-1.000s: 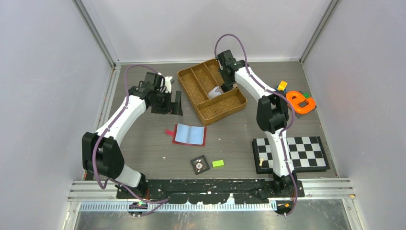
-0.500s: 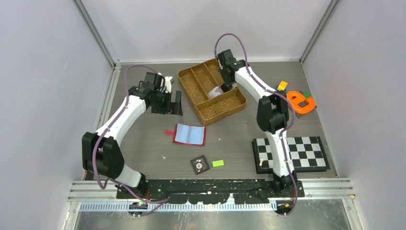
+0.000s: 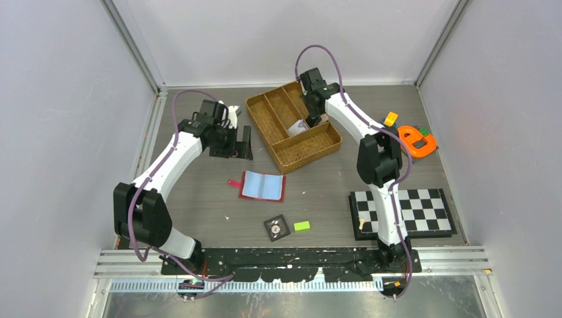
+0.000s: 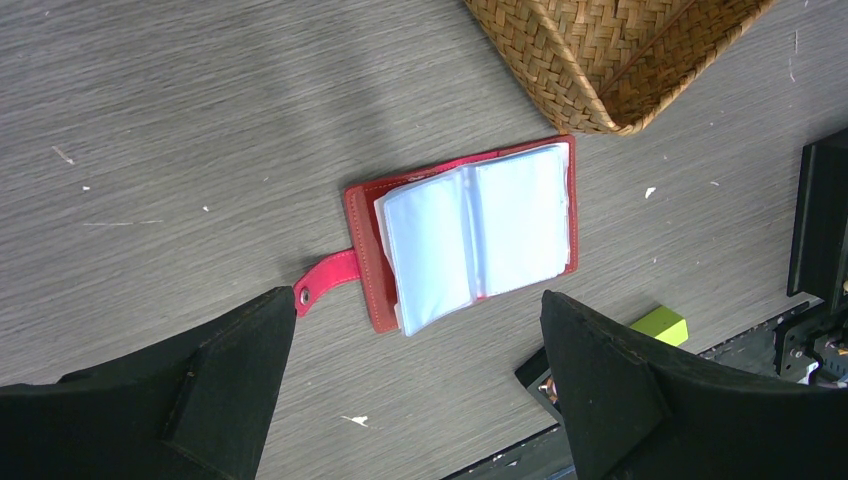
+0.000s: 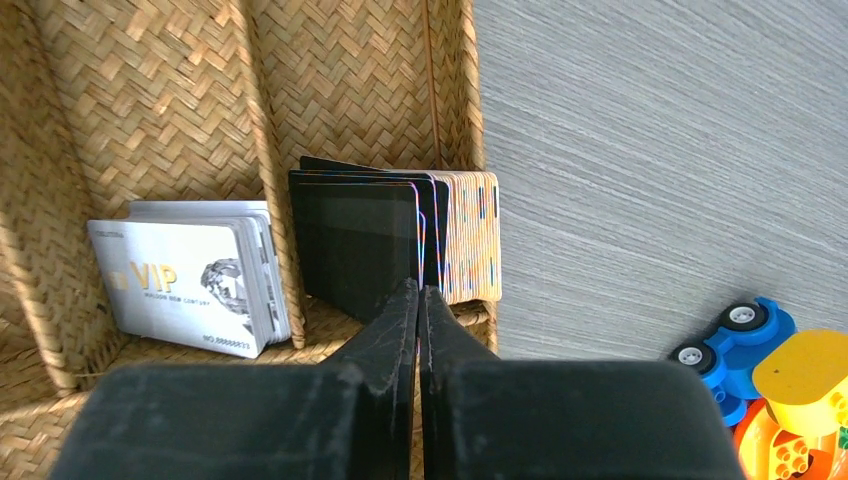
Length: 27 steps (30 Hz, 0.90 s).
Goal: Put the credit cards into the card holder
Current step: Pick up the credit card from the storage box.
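The worktop (image 3: 318,192) carries a woven tray (image 3: 313,156) towards the back, a chequered board (image 3: 404,211) by the right arm's base and, near the middle, the red holder (image 4: 470,235), lying flat and open with its clear pockets up and its tab to one side. Every pocket in sight looks empty, so nothing appears to be filed and the whole task is left to do. The cards (image 5: 185,285) stand in the tray, well apart from the holder: a silver stack on one side of a divider, and on the other a dark stack (image 5: 350,240) with a striped card (image 5: 470,235) behind it, leaning at the tray wall. The right fingers (image 5: 395,330) are closed tight, tips at the lower edge of the dark stack; no card shows between them, so whether one is pinched cannot be told. The left fingers (image 4: 230,370) hang wide open, holding nothing, over the worktop near the holder. A first card must be lifted, carried across and slid into a pocket, then the rest. A black tile (image 3: 277,228) and a green block (image 3: 301,226) lie just in front of the holder
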Each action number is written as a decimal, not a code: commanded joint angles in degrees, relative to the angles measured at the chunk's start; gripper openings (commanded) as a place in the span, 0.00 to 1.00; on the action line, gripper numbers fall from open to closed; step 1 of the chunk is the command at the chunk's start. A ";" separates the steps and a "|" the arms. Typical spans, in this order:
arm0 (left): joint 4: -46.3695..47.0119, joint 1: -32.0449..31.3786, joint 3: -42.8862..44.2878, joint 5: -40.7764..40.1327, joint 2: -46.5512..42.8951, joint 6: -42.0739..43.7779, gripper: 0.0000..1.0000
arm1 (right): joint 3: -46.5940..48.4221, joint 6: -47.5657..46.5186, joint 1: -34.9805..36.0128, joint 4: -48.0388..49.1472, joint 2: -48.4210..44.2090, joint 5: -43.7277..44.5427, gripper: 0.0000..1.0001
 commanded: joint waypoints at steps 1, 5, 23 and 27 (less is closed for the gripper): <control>-0.11 0.09 -0.05 1.21 -1.26 -0.14 0.95 | -0.43 -0.22 0.31 1.78 -6.01 1.04 0.01; -0.05 0.09 -0.11 1.12 -1.38 -0.14 0.95 | -0.89 0.12 0.23 2.05 -6.77 -1.30 0.01; 0.15 0.11 -0.40 0.87 -2.17 0.29 0.94 | -3.64 3.24 -0.72 4.42 -9.55 -7.39 0.01; 0.62 0.10 -0.64 1.55 -2.70 0.46 0.94 | -4.58 3.90 -1.17 5.41 -9.74 -9.01 0.00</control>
